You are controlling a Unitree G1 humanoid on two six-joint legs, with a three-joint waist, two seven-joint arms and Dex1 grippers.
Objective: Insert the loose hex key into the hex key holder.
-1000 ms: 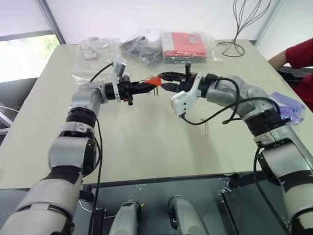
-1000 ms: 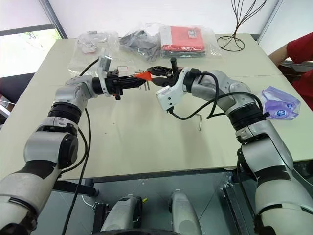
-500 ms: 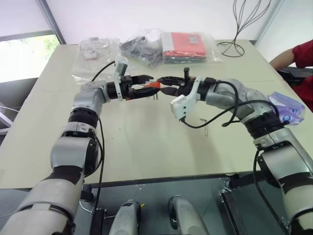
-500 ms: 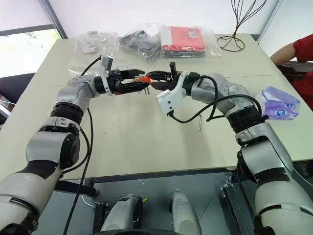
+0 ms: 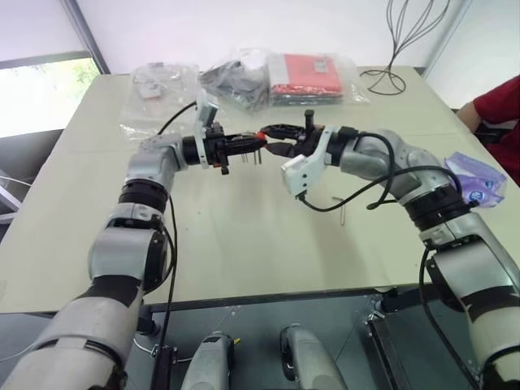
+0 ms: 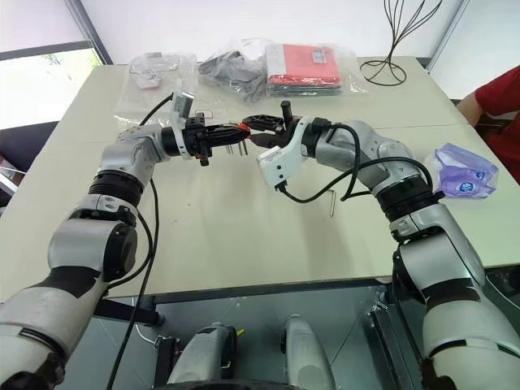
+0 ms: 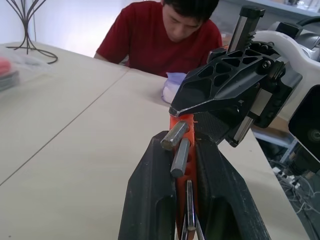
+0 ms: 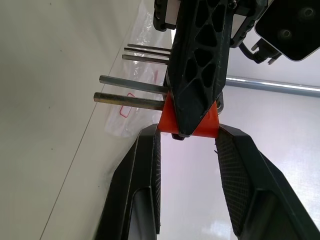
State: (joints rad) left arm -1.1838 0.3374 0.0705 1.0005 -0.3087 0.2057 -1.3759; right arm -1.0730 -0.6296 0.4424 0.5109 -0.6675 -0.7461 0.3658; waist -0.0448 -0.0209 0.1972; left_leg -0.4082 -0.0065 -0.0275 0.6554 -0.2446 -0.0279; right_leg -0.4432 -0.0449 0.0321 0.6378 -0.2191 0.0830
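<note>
both grippers, left (image 5: 244, 145) and right (image 5: 268, 140), clamp the orange hex key holder (image 7: 183, 150) above the table (image 5: 244, 236); loose hex key (image 5: 344, 210) lies apart.

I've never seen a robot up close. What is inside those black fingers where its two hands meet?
An orange-red holder with short metal keys sticking out. The left gripper is shut on it; the right gripper brackets its end. The fingers cover most of the block.

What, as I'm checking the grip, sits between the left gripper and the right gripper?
The hex key holder: the left wrist view shows the left gripper shut on it, the right wrist view the right gripper gripping its sides.
</note>
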